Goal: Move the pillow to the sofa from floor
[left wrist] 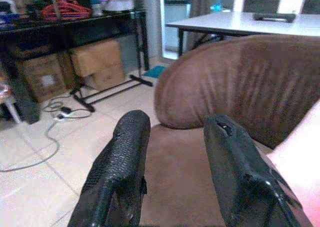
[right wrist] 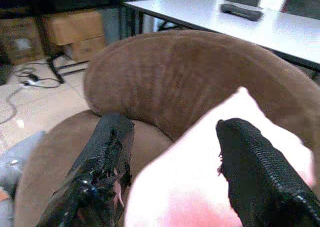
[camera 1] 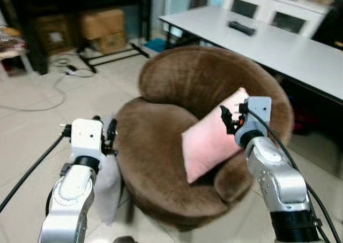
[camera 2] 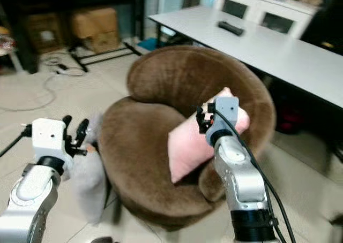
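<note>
A pink pillow (camera 1: 209,141) lies tilted on the seat of the round brown sofa chair (camera 1: 155,152), leaning against its right armrest. My right gripper (camera 1: 229,119) hovers at the pillow's upper edge, open. In the right wrist view its fingers (right wrist: 107,152) stand wide apart with the pillow (right wrist: 200,172) just below and between them, not clamped. My left gripper (camera 1: 107,130) is open beside the chair's left rim, holding nothing. In the left wrist view the left gripper (left wrist: 175,124) faces the seat and backrest (left wrist: 240,82).
A long white table (camera 1: 278,45) with a black remote (camera 1: 241,28) stands behind and right of the chair. Cardboard boxes (camera 1: 104,29) sit under a dark rack at the back left. Cables (camera 1: 53,93) trail over the tiled floor. A grey plush thing rests by the chair's left side.
</note>
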You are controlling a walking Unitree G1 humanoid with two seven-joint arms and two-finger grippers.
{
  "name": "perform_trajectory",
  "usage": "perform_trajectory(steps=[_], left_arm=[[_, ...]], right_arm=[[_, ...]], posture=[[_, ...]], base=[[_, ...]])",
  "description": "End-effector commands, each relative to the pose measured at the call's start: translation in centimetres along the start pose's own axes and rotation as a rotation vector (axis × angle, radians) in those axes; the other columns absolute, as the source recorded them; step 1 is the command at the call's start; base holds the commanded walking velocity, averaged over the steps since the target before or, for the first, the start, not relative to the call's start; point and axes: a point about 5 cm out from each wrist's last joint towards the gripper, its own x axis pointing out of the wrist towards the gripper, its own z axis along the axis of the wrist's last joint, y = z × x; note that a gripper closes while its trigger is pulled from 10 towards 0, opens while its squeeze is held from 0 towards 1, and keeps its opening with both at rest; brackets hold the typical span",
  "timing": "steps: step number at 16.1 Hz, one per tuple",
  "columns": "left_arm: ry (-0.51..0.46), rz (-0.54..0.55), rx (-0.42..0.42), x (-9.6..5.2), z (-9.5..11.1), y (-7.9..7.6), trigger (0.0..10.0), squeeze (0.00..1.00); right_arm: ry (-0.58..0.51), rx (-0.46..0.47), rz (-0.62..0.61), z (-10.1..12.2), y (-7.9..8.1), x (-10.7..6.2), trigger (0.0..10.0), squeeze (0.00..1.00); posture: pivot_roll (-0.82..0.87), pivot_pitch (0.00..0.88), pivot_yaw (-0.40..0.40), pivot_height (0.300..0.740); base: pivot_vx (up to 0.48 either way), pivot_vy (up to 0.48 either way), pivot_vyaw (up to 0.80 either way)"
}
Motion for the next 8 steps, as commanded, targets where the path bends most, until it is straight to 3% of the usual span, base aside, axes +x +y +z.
perform_trajectory(steps=[1,8], left_arm=[[-0.002,-0.012,0.008,0.0,0.08,-0.3,10.0,0.0],[-0.002,-0.019,-0.005,0.19,0.09,-0.65,10.0,0.0]], right_arm=[[-0.006,-0.018,-0.017,0.21,-0.59,0.15,10.0,0.0],[-0.019,-0.055,0.013,0.31,-0.4,0.15,10.0,0.0]], posture=[[0.11,0.0,-0.105,0.74],[0.09,0.0,-0.101,0.74]], base=[[0.0,0.0,0.0],[0.0,0.037,0.0]])
